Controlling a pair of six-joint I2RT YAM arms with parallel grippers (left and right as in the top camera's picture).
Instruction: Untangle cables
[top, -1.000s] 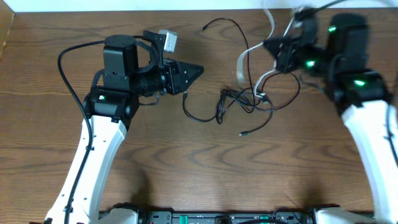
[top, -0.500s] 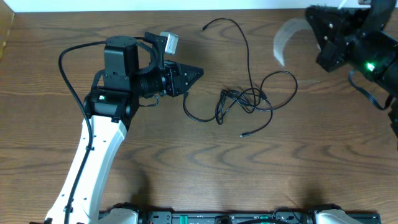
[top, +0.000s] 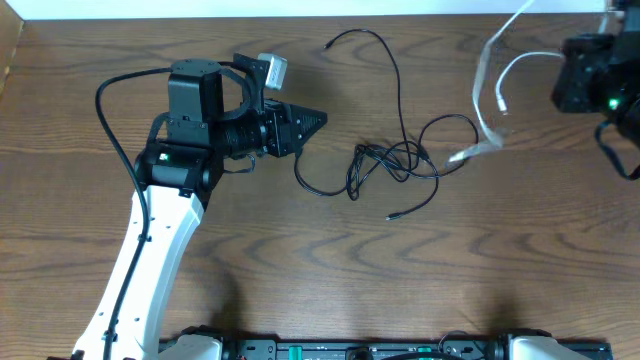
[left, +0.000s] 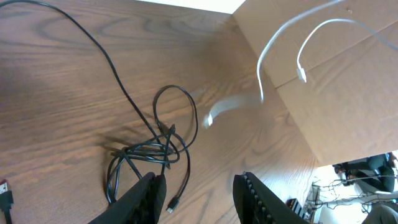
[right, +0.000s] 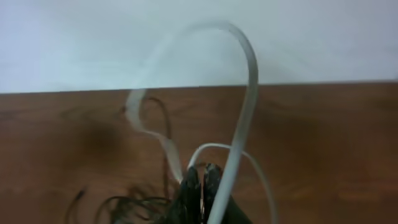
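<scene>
Right tool (right: 200, 178): pinched shut on white cable (right: 250, 81), held high, likely to draw it clear.
Left tool (top: 316, 117): part open, empty, beside tangle.
Tangle (top: 385, 160): black cords, mid-desk (top: 300, 260), white end near.

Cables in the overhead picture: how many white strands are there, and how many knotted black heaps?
White cable strands: 2, both hanging from the shut right pincer
Black cable heap: 1, lying on the table, too knotted to count its cords
Total: 3
</scene>
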